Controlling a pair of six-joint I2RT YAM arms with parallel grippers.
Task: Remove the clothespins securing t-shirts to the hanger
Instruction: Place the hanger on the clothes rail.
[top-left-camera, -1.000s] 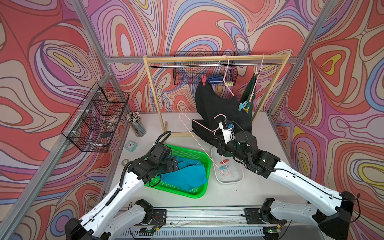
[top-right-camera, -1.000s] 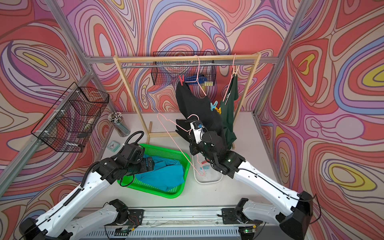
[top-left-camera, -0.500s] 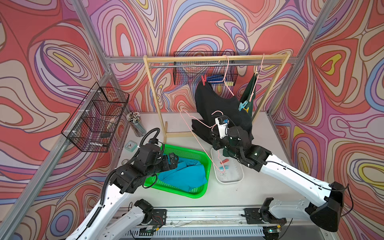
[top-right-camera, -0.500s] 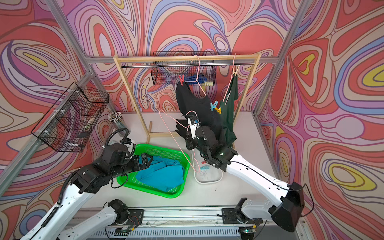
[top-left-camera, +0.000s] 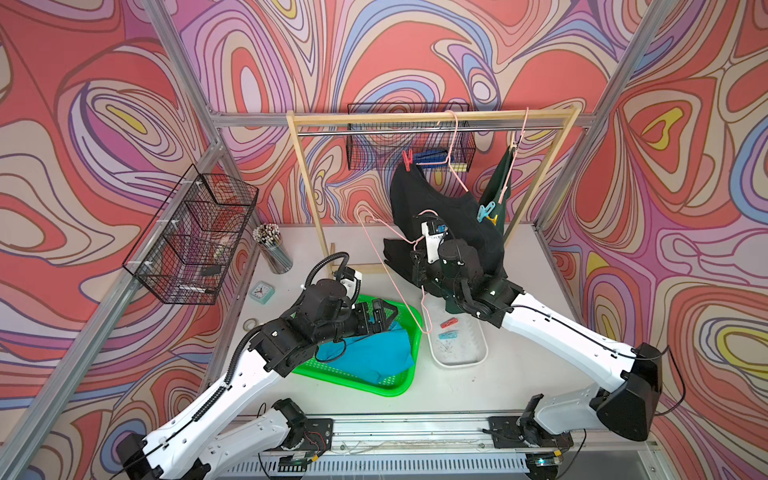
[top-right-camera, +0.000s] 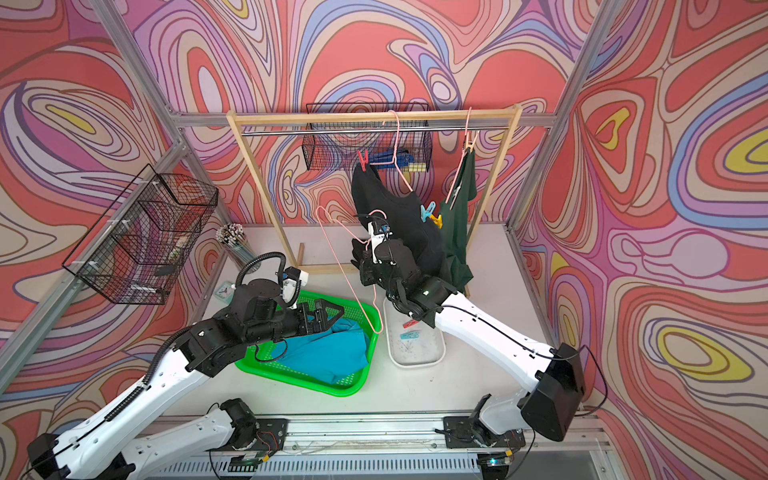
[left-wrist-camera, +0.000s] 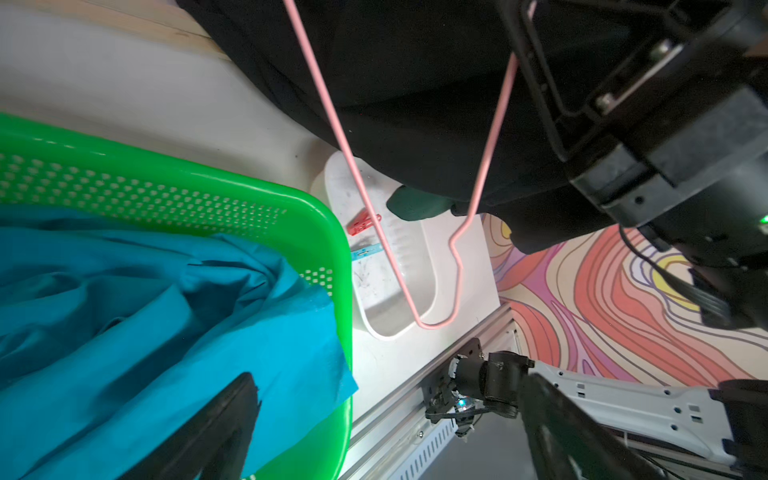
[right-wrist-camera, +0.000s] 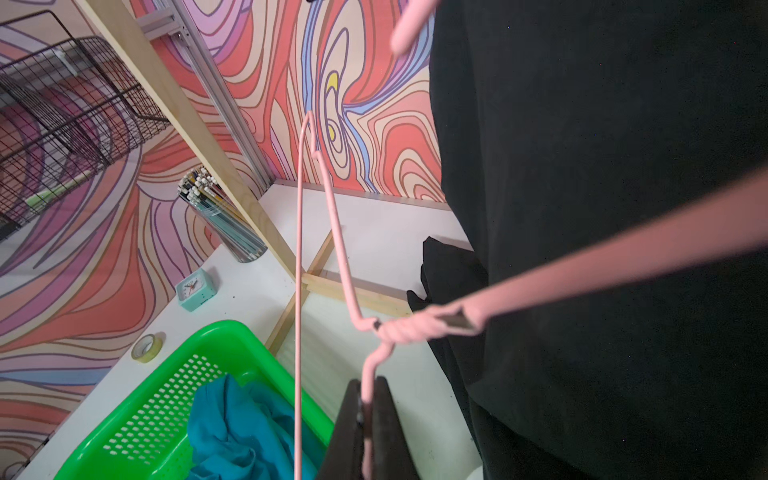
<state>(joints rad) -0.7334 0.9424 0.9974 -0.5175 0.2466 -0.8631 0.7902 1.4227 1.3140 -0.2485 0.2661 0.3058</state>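
4 clothespins grip cloth on the wooden rack (top-left-camera: 432, 117): a pale wooden one pins the top of the dark green t-shirt, a red clothespin (top-left-camera: 407, 160) pins the high shoulder of the black t-shirt (top-left-camera: 440, 208) to its own hanger (top-left-camera: 450, 165), and a light blue clothespin (top-left-camera: 484, 210) with a yellow clothespin (top-left-camera: 493, 217) just beside it sits lower, between the black t-shirt and the dark green t-shirt (top-left-camera: 505, 178); which of the 2 shirts each one holds we cannot tell. a loose red clothespin (top-left-camera: 449, 322) and a loose light blue clothespin (top-left-camera: 449, 333) lie in the white tray (top-left-camera: 459, 365), and the turquoise t-shirt (top-left-camera: 365, 353) lies crumpled in the green basket (top-left-camera: 390, 392), so we judge 1 shirt of 3 done. the right gripper (right-wrist-camera: 368, 390) is clamped on the wire of a bare pink hanger (right-wrist-camera: 409, 330), just below its twisted neck, and holds it in the air in front of the black t-shirt, its low corner near the tray. the left gripper (top-left-camera: 382, 318) hovers over the basket, jaws wide apart, nothing between them. we take the step in hand to be putting the bare hanger away. the next move calls for carrying it clear without hooking the black t-shirt, then for 1 gripper to pinch the tail of the red clothespin while the other steadies the cloth, as the shirt may slide once that pin lets go.
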